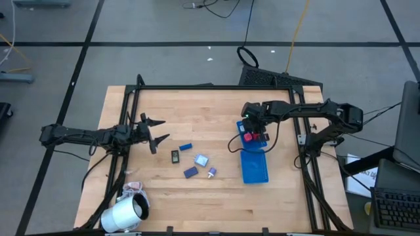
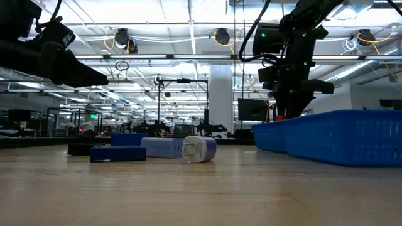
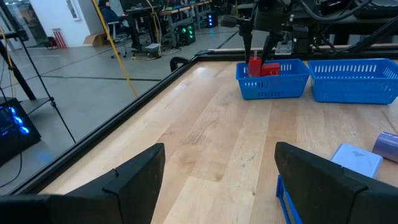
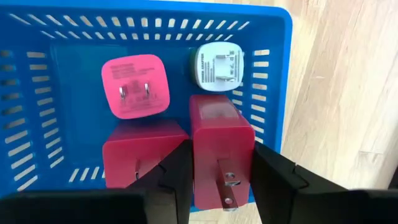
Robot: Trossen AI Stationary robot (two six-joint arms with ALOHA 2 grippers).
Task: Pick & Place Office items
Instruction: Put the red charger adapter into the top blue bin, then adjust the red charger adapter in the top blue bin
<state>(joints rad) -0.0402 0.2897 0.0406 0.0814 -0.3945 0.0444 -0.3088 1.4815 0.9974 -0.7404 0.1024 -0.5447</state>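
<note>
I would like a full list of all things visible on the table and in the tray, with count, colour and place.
Trays: two, blue, right part of table.
Chargers in tray: four; one pink, one white, one red lying, one red held above.
Pieces on table centre: five; blue block, black block, light blue block, dark blue block, small purple piece with a white end.
Roll: one, white, near left corner.
Left claw: open, above table left.
Right claw: shut on red charger, over tray.

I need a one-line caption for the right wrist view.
Right tool holding a red block over the blue tray.
</note>
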